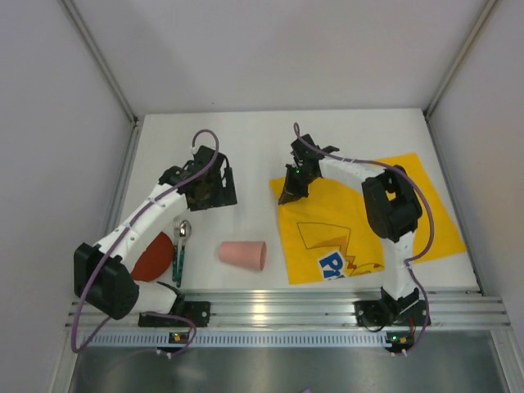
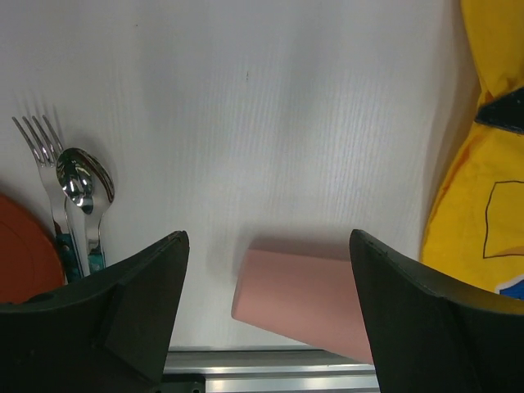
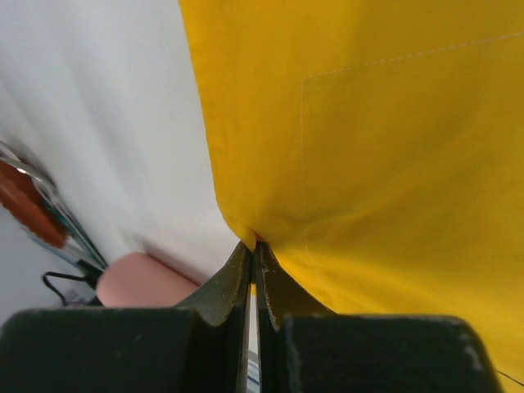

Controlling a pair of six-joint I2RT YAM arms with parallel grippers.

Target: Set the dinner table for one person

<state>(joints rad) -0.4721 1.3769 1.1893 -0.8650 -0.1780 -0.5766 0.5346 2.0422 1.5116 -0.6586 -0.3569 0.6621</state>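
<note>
The white dinner table [image 1: 246, 147] carries a yellow placemat [image 1: 352, 221] with a cartoon print at the right. My right gripper [image 1: 290, 193] is shut on the placemat's [image 3: 368, 123] far left corner, pinching the cloth between its fingertips [image 3: 246, 270]. A pink cup [image 1: 242, 253] lies on its side near the front edge; it also shows in the left wrist view [image 2: 307, 299]. A fork [image 2: 45, 164] and spoon [image 2: 83, 184] lie beside a red-brown plate [image 1: 154, 256]. My left gripper [image 1: 205, 187] is open and empty above the table, its jaws wide apart.
White walls enclose the table on three sides. An aluminium rail [image 1: 270, 309] runs along the near edge by the arm bases. The plate [image 2: 24, 254] sits partly under the left arm.
</note>
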